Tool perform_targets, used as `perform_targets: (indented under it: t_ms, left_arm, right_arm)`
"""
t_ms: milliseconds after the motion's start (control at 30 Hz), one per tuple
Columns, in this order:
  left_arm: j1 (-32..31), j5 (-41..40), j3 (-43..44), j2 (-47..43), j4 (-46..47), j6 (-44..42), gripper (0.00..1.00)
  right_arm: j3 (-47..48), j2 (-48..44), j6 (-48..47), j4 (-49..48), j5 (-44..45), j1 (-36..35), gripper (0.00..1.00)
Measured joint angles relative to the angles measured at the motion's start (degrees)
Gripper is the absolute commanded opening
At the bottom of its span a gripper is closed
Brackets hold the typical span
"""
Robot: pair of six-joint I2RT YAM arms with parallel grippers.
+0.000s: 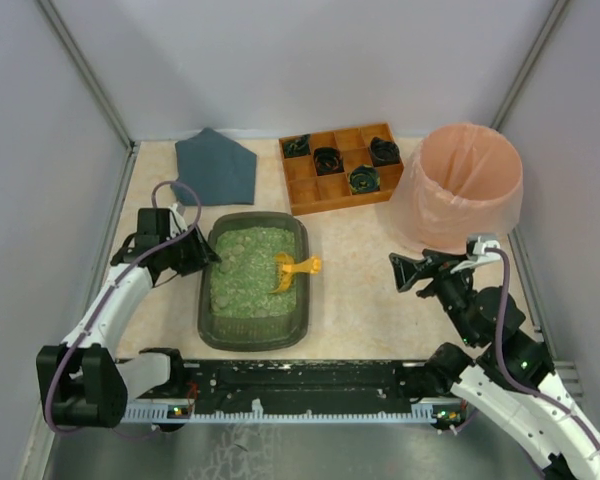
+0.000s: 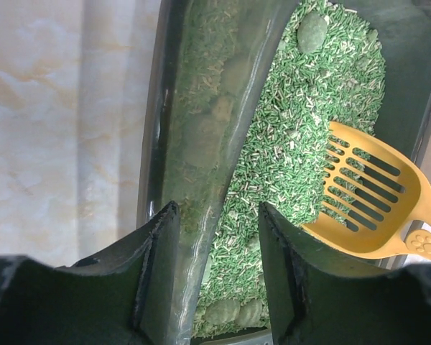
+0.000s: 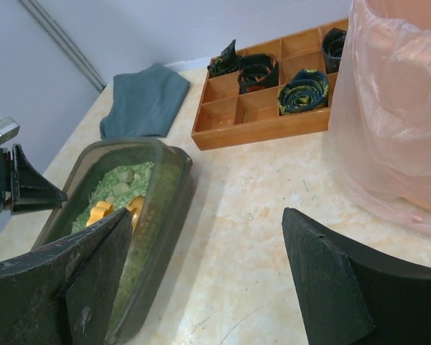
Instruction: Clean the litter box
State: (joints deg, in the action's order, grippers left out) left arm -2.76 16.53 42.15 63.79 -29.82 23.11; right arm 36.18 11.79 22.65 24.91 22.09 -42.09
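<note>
Left tool: jaws at a narrow set astride the left long wall of the litter box, a dark translucent grey-green rectangular plastic tray filled with green granular litter. One finger is outside the wall and one inside. A sliver of litter shows between the inner finger and the wall, so a firm grip is not confirmed. Right tool: jaws wide, nothing between them, hanging over bare bench just right of the litter box. The litter box lies left of centre on the bench, its long axis running away from the arm bases, its near end close to the base rail. A yellow slotted plastic scoop rests on the litter on the right side, its handle crossing the right rim and pointing toward the right tool. In my judgement the right arm is the nearer to that handle, with the left placed to steady the tray. A round pink bag-lined bin stands beyond the right tool, near it. Open bench lies between tray and bin. Left of the tray only a narrow strip remains before the enclosure wall. An orange-brown wooden compartment tray and a folded grey-blue cloth lie at the far side, apart from the litter box.
</note>
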Motion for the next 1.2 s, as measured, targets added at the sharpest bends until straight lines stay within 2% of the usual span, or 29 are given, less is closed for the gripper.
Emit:
perform_targets:
  t_ms: [167,300,433,667,967,1200]
  left_arm:
    - [-4.3,0.5,-0.6,1.8,3.7,4.5,0.45]
    - [-6.1,1.7,-1.5,2.6,6.1,8.2,0.45]
    - [-6.9,1.8,-1.5,3.3,7.1,9.8,0.46]
    - [-7.1,1.7,-1.6,3.6,7.4,10.4,0.48]
    - [-7.2,1.7,-1.6,3.6,7.5,10.5,0.48]
    - [-7.2,1.7,-1.6,3.6,7.5,10.5,0.48]
  right_arm:
    - [-0.8,0.2,1.1,-0.3,-0.9,0.0,0.85]
    - [-0.9,2.2,2.9,-0.3,-1.2,0.0,0.8]
    - [-0.9,7.8,7.4,1.8,-0.4,0.0,0.73]
    - [-3.1,18.2,16.6,4.6,-2.9,0.0,0.71]
    - [-13.4,26.6,24.5,-7.2,-18.4,0.0,0.61]
    - [-17.0,31.9,28.7,-18.5,-25.7,0.0,0.54]
